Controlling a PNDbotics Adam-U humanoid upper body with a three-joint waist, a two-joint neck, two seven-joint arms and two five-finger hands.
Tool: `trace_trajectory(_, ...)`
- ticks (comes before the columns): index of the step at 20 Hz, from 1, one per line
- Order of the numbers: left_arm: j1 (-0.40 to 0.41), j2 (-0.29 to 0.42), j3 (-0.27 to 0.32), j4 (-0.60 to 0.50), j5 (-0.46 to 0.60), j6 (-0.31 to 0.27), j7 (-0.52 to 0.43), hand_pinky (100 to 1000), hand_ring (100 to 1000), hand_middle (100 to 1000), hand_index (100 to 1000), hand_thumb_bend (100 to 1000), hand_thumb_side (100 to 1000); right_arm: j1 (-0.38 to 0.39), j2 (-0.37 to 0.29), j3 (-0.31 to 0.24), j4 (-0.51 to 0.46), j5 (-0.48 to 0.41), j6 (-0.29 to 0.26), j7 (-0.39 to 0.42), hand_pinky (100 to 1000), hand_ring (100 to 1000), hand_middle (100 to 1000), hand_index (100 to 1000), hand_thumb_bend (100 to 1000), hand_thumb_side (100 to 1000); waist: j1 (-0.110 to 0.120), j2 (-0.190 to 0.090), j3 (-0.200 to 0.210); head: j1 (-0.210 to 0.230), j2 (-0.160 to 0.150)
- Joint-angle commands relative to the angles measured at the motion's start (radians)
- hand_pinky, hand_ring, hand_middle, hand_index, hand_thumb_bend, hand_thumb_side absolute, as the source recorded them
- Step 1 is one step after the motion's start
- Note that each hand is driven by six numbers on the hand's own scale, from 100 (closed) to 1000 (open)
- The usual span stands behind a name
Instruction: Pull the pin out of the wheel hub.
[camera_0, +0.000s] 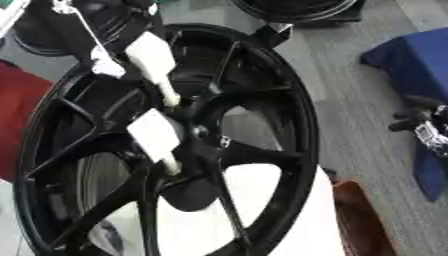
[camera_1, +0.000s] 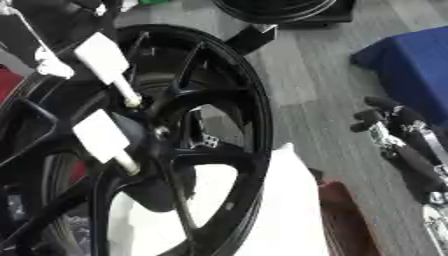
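Right robot hand (camera_1: 389, 122) at the right edge, fingers open and holding nothing, over grey floor (camera_1: 306, 75).

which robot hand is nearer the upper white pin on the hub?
Left. The left robot hand is up at the top left, right beside the upper white pin. The right robot hand hangs far right, off the wheel.
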Motion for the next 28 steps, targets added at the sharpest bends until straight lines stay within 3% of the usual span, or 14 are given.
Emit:
trace_trajectory(1, -0.032, 0.04, 0.079, 0.001, 0.035, -0.027, -0.049, 685, 509, 268, 301, 291, 100, 0.002, -0.014, -0.012, -0.011, -0.006, -0.003, -0.003, 948, 687, 669, 847, 100, 475, -0.011, -0.035, 0.006, -0.005, -0.002)
trace_trajectory(6, -0.015, 0.085, 0.191, 0.034, 0.063, -0.004, -0.049, 682, 505, 261, 299, 276, 100, 0.014, -0.019, -0.018, -0.014, -0.007, -0.005, -0.008, 948, 687, 669, 847, 100, 471, -0.019, -0.046, 0.03, -0.02, 0.024)
trace_trajectory(10, 0.045, 0.152, 0.289, 0.021, 0.113, 0.003, -0.045, 682, 503, 258, 300, 266, 100, 0.016, -0.028, -0.022, -0.02, -0.013, -0.008, -0.012, 948, 687, 670, 847, 100, 464, -0.025, -0.056, 0.047, -0.023, 0.046)
trace_trajectory(18, 0.239, 0.293, 0.421, -0.032, 0.165, 0.023, 0.049, 681, 502, 258, 306, 240, 100, 0.028, -0.034, -0.032, -0.032, -0.023, -0.014, -0.019, 947, 687, 669, 847, 100, 448, -0.052, -0.074, 0.092, -0.045, 0.073)
trace_trajectory(24, 0.441, 0.362, 0.495, -0.057, 0.163, 0.033, 0.123, 681, 506, 278, 317, 227, 100, 0.035, -0.031, -0.036, -0.031, -0.029, -0.015, -0.026, 947, 688, 670, 848, 100, 444, -0.071, -0.084, 0.128, -0.064, 0.086)
trace_trajectory(26, 0.513, 0.381, 0.516, -0.064, 0.149, 0.038, 0.143, 686, 519, 330, 345, 261, 100, 0.034, -0.03, -0.037, -0.032, -0.031, -0.015, -0.027, 946, 687, 669, 847, 100, 445, -0.076, -0.083, 0.13, -0.066, 0.087)
trace_trajectory(28, 0.563, 0.386, 0.532, -0.071, 0.131, 0.044, 0.162, 714, 557, 408, 457, 307, 100, 0.035, -0.026, -0.038, -0.034, -0.031, -0.016, -0.028, 946, 686, 669, 847, 100, 445, -0.083, -0.081, 0.129, -0.067, 0.089)
